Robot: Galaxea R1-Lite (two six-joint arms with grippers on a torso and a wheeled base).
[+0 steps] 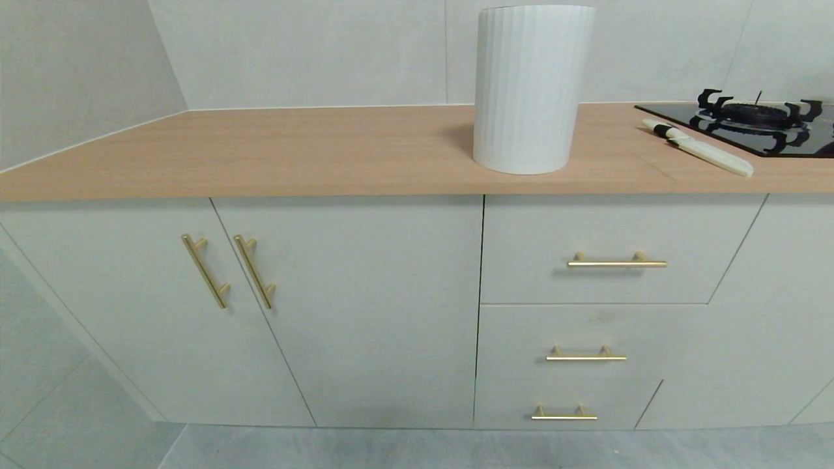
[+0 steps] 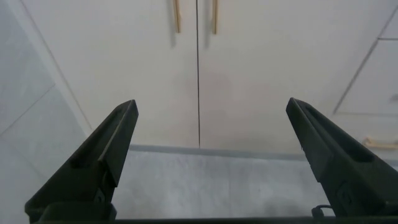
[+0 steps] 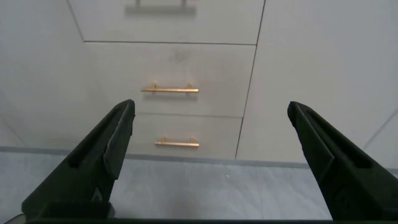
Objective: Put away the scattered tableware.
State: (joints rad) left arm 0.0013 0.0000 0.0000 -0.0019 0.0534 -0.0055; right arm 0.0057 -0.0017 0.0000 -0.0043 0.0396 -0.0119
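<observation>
Ahead, knife [image 1: 702,150] on wooden countertop [image 1: 273,153]

Even, diffuse, fairly bright light. White canister [image 1: 528,91] casts a soft shadow toward 9 o'clock on the surface [image 1: 260,150]. Cabinet [image 1: 345,293] lines bow near the head view's edges.

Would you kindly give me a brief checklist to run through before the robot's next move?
1. Left gripper open and empty: ok.
2. Right gripper open and empty: ok.
3. Knife lying free on the counter, beside the hob: ok.
4. White ribbed holder upright on the counter: ok.
5. Room inside the holder: cannot tell; its inside is hidden.
6. Arms at counter height: not ok; the left faces the cabinet doors, the right the lower drawers.
</observation>
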